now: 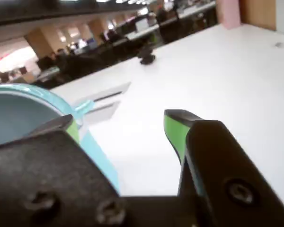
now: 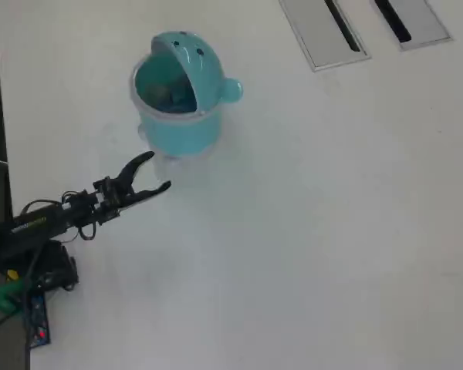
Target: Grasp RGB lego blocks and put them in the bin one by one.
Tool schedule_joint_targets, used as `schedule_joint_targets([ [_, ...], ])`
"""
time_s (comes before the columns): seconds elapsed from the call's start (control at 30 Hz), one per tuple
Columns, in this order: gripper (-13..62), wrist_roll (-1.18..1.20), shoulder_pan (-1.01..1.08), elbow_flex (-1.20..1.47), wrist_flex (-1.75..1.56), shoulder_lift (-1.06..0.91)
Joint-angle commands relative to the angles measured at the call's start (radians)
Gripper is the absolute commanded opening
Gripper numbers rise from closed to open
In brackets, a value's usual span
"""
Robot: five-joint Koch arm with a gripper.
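Note:
The light teal whale-shaped bin (image 2: 177, 123) stands at the upper left of the table in the overhead view, its domed lid tipped back and its mouth open upward. In the wrist view its rim (image 1: 47, 97) fills the left side. My gripper (image 2: 153, 174) sits just below and left of the bin, open, with nothing between its green-lined fingers (image 1: 173, 130). In the wrist view the gripper (image 1: 120, 120) spans bare white table beside the bin wall. No lego blocks show on the table; dark shapes inside the bin are too blurred to name.
Two grey slotted panels (image 2: 324, 31) are set into the table at the top right of the overhead view. The arm's base and cables (image 2: 31, 270) lie at the left edge. White table (image 2: 309, 231) stretches right and below.

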State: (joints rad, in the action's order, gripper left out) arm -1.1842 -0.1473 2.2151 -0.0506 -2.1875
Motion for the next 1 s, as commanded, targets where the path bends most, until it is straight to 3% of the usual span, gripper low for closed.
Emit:
schedule_joint_targets([
  [0.0,33.9,0.031,0.008,-0.006,-0.146,-0.035],
  [0.97,33.7,0.37,0.106,0.543,-0.492,-0.091],
])
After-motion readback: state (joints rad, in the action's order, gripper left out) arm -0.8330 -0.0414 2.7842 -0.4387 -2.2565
